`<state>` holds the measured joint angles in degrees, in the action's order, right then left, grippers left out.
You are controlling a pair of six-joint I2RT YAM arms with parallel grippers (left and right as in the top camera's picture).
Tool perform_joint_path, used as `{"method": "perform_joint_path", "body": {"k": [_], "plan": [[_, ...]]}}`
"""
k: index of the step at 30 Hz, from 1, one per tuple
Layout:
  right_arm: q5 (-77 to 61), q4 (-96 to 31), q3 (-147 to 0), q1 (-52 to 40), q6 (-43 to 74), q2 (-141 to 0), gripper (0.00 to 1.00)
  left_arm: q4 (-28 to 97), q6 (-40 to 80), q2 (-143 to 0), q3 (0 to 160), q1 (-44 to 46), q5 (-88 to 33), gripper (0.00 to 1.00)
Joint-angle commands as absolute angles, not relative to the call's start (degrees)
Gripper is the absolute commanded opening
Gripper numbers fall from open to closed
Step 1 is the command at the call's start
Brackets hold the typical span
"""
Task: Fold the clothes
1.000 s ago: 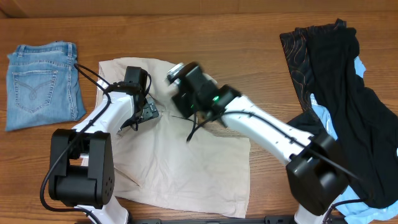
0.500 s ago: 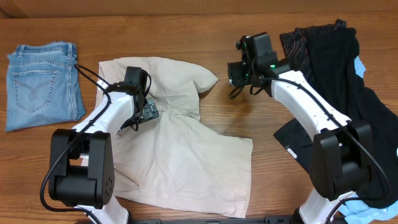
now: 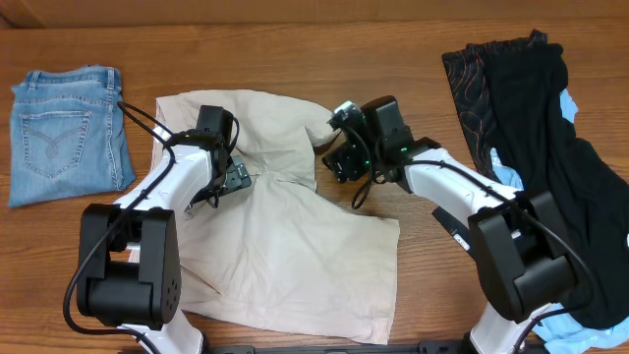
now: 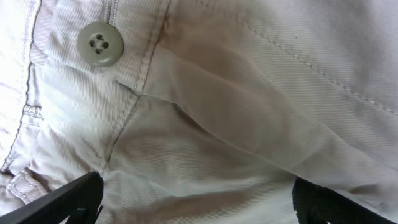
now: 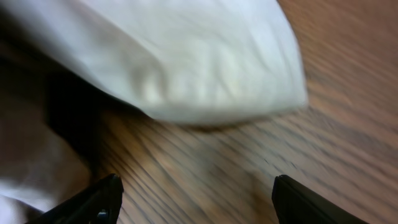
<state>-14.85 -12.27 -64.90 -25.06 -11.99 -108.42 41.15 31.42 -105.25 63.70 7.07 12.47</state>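
- Just ahead of the right gripper (image 3: 340,157), the turned-over leg corner (image 5: 199,62) of the beige shorts (image 3: 295,246) lies on the wooden table (image 3: 393,59). In the wrist view its jaws stand wide, with only bare wood between them and no cloth in them.
- Directly beneath the left gripper (image 3: 218,187) is the fly and waistband area of the shorts, with the button (image 4: 100,43) up and to the left of its fingers. These jaws are also spread to their full width over the fabric and grip nothing.
- Between the two tools the shorts lie mostly flat and spread out, the rest of the garment reaching back toward the arm bases. Only the far leg corner is doubled over, so we judge the fold as barely begun.
- We read the step in hand as the right arm lining up on that loose corner, while the left arm sits over the waistband, perhaps to pin it.
- For the next move we would need the right jaws lowered around the edge of the corner and closed on one layer. The cloth could then be carried across toward the left tool without dragging the whole garment.
- Well off to the left tool's outer side sit the folded jeans (image 3: 64,133). The dark garments (image 3: 536,138) are heaped on the right tool's outer side, and neither is part of this fold.
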Motion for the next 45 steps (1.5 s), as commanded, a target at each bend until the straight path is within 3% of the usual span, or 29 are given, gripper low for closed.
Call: {"method": "perform_joint_path", "body": {"k": [1, 6, 16, 18, 20, 21, 23, 31, 38, 39, 41, 43, 44, 45], "plan": [[-16.16, -6.92, -64.42, -27.27, -6.50, -112.25, 0.81, 41.32, 31.73, -106.10, 64.23, 6.76, 12.19, 1.00], [-16.14, 1.76, -64.45, -27.75, 6.22, -116.81, 0.79, 41.56, 31.70, -106.10, 64.23, 6.76, 12.21, 1.00], [-14.17, 10.24, -64.47, -27.59, 10.59, -116.81, 0.73, 41.74, 31.70, -106.10, 64.23, 6.76, 12.21, 1.00], [-14.17, 10.22, -64.47, -27.59, 10.59, -116.81, 0.62, 41.80, 31.70, -106.10, 64.23, 6.76, 12.21, 1.00], [-13.52, 10.24, -64.45, -27.59, 10.76, -116.81, 0.33, 41.78, 31.70, -106.10, 64.23, 6.76, 12.19, 1.00], [-12.84, 10.24, -64.45, -27.59, 10.79, -116.81, 0.13, 41.78, 31.70, -106.10, 64.23, 6.76, 12.19, 1.00], [-11.66, 10.24, -64.45, -27.59, 11.35, -116.81, 0.04, 41.82, 31.70, -106.10, 64.23, 6.76, 12.19, 1.00], [-4.03, 3.31, -66.70, -25.85, 6.44, -110.45, 0.04, 42.24, 31.46, -106.10, 64.23, 6.76, 12.21, 1.00], [11.29, -15.11, -79.92, -23.46, -14.74, -103.44, 0.04, 42.22, 31.29, -106.10, 64.23, 6.76, 12.19, 1.00], [13.43, -16.14, -80.73, -23.38, -15.44, -103.44, 0.08, 42.24, 31.29, -106.10, 64.23, 6.76, 12.19, 1.00], [17.08, -17.82, -80.75, -23.31, -14.98, -103.46, 0.33, 42.44, 31.31, -106.10, 64.23, 6.76, 12.19, 1.00], [16.88, -21.04, -80.73, -23.31, -14.70, -103.63, 0.38, 42.81, 31.29, -106.10, 64.23, 6.76, 12.19, 1.00], [16.91, -25.39, -80.64, -23.27, -13.56, -103.63, 0.63, 43.09, 31.29, -106.10, 64.23, 6.76, 12.21, 1.00], [16.86, -28.91, -80.64, -23.07, -11.35, -103.63, 0.68, 43.13, 31.29, -106.10, 64.23, 6.76, 12.21, 1.00]]}}
